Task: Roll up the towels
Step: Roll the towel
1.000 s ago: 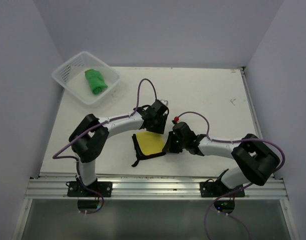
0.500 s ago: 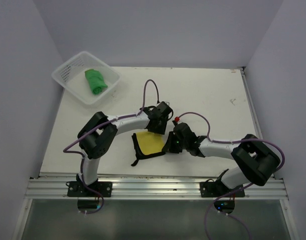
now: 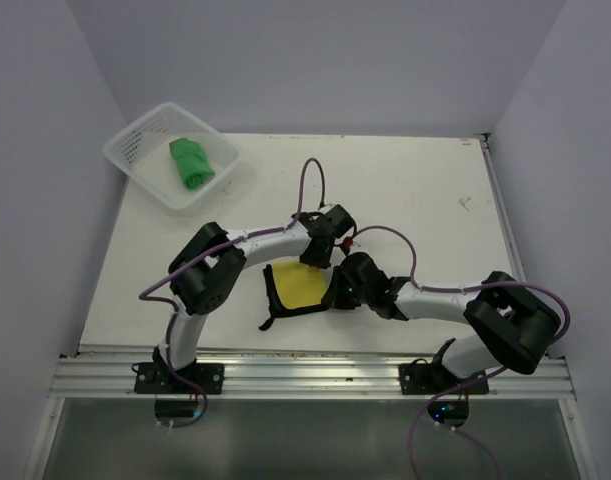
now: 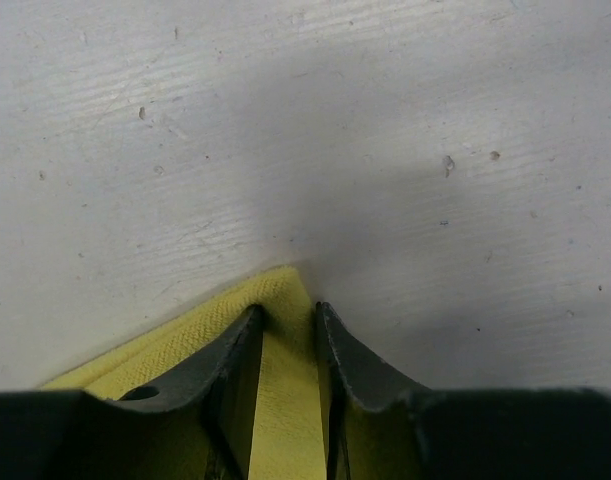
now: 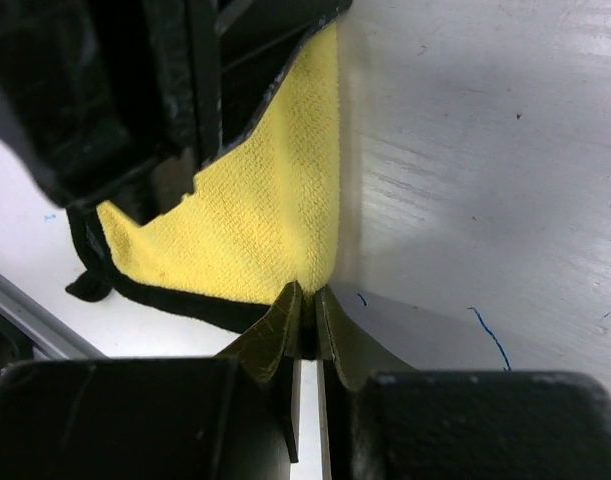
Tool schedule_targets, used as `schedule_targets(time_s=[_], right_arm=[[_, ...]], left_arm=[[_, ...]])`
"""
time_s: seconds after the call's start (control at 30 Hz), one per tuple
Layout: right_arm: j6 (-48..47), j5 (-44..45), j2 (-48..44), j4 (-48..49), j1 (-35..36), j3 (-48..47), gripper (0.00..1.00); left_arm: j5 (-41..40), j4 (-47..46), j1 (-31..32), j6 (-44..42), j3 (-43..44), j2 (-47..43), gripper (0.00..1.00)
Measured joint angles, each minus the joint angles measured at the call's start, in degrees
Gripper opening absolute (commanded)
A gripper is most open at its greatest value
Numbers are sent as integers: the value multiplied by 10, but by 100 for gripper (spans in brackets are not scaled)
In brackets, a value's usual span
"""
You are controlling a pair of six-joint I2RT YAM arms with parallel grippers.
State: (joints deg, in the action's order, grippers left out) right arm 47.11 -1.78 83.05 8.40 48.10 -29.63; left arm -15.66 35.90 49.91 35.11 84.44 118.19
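Yellow towel (image 3: 297, 286) lies by the tabletop's (image 3: 425, 190) near edge, between both arms.
Right gripper (image 5: 307, 295) pinches its edge, fingers pressed together; left gripper (image 4: 288, 315) straddles a corner, narrowly parted, grip unclear. Green towel (image 3: 190, 162) sits in the far-left-corner basket (image 3: 125, 165).

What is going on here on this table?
Both arms work on the yellow towel, which lies spread near the middle of the table. The right gripper is shut on one edge of it. The left gripper stands over a corner, its jaws a little apart with cloth between them. The green towel lies rolled in the white basket at the far left.
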Motion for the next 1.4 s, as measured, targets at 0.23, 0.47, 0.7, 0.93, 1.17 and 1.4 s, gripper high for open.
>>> schedule_targets(time_s=[0.23,0.47,0.7,0.93,1.17,1.4], right_arm=[[-2,41,-13,6,17,11,0],[-15,58,-15,11,27,14,0],[-37,127,-46,-11,59,23,0],[-56,205,-79,-68,103,19,0],[-80,281,-76,-170,146,-41,0],[-95,362,-26,-263,201,-110,0]], left_arm=[[-26,18,4,6,8,6,13],[-29,41,4,17,30,16,13],[-21,32,5,38,31,15,9],[17,-65,3,60,-40,-26,0],[69,-179,-12,63,-119,-64,0],[120,-265,-24,59,-176,-88,0]])
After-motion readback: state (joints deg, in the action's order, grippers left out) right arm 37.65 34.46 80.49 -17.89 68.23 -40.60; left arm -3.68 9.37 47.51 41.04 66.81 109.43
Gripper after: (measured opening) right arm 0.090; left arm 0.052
